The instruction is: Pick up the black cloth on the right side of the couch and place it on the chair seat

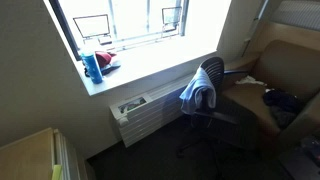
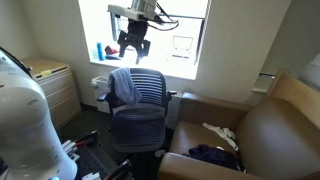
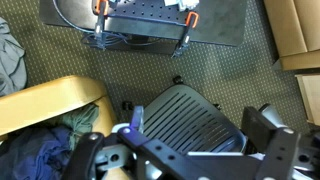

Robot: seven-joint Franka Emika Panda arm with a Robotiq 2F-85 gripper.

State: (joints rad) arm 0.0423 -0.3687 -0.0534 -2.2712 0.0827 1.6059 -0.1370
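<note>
The black cloth lies crumpled on the seat of the tan couch. It also shows in an exterior view and at the lower left of the wrist view. The office chair stands beside the couch, and its dark slatted seat is bare. A blue and white cloth hangs over the chair's backrest. My gripper is open and empty. It hangs high above the chair in front of the window. In the wrist view its fingers straddle the chair seat far below.
A window sill holds a blue bottle and a red item. A radiator sits under it. A wooden cabinet stands at the left. A white cloth lies on the couch. A black table top stands above the carpet.
</note>
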